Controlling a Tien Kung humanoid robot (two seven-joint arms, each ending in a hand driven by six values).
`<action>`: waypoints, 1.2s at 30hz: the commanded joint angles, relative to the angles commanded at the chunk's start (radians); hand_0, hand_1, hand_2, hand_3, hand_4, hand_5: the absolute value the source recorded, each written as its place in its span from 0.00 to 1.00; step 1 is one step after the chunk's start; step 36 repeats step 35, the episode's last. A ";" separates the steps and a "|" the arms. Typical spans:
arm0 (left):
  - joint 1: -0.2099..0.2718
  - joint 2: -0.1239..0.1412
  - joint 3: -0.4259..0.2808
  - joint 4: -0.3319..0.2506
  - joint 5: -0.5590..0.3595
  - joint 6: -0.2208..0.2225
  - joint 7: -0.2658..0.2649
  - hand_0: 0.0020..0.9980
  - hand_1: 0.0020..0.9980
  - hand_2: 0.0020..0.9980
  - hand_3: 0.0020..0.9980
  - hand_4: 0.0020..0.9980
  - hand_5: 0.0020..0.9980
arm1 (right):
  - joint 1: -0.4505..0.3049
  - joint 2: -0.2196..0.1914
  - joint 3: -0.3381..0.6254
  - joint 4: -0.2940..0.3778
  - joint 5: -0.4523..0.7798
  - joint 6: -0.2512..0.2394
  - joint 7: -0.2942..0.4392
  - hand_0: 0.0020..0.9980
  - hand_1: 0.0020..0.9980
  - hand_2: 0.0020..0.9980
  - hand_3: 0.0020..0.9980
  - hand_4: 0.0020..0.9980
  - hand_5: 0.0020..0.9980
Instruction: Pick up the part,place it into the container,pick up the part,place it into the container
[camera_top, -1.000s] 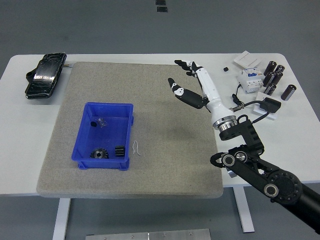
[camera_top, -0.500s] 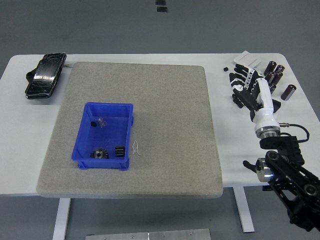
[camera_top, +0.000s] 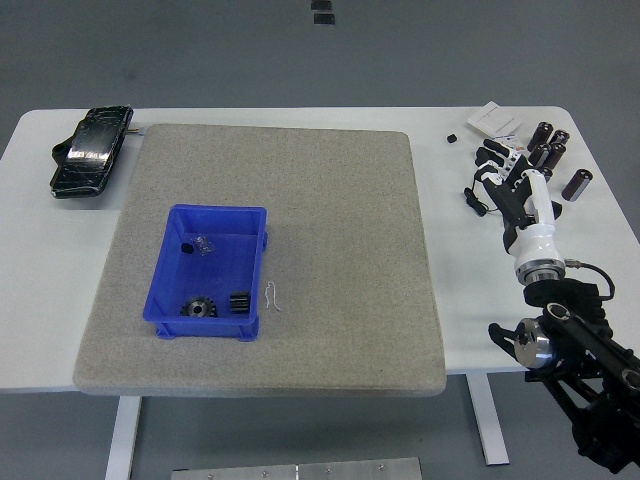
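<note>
We see the blue container (camera_top: 208, 270) on the grey mat (camera_top: 330, 250), holding a black gear (camera_top: 197, 308), a small black toothed part (camera_top: 239, 302), a clear bit (camera_top: 205, 243) and a small black piece (camera_top: 186, 247). A white wire clip (camera_top: 273, 295) lies just beside its right wall. Right hand (camera_top: 512, 180) hangs over the table's right side near black cylinders (camera_top: 548, 150), fingers loosely curled, holding nothing. Black pouch (camera_top: 92, 150) sits far left.

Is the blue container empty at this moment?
No, the blue container holds a black gear, a small black part beside it, and more small pieces near its far wall.
</note>
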 joint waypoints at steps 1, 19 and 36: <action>0.001 0.001 0.001 0.000 -0.001 0.000 0.000 0.68 0.64 0.60 0.59 0.67 0.31 | -0.001 0.000 -0.001 0.001 -0.001 0.000 -0.001 0.75 0.76 0.74 0.69 0.68 0.38; 0.027 -0.024 0.017 0.002 -0.036 0.006 -0.011 0.68 0.64 0.60 0.59 0.67 0.31 | -0.012 -0.007 0.021 0.024 -0.011 0.047 -0.006 0.75 0.75 0.74 0.69 0.67 0.38; 0.015 -0.015 0.024 0.001 -0.050 0.010 -0.014 0.68 0.64 0.60 0.59 0.67 0.31 | -0.017 -0.001 0.066 0.022 -0.007 0.076 -0.005 0.74 0.74 0.74 0.69 0.68 0.39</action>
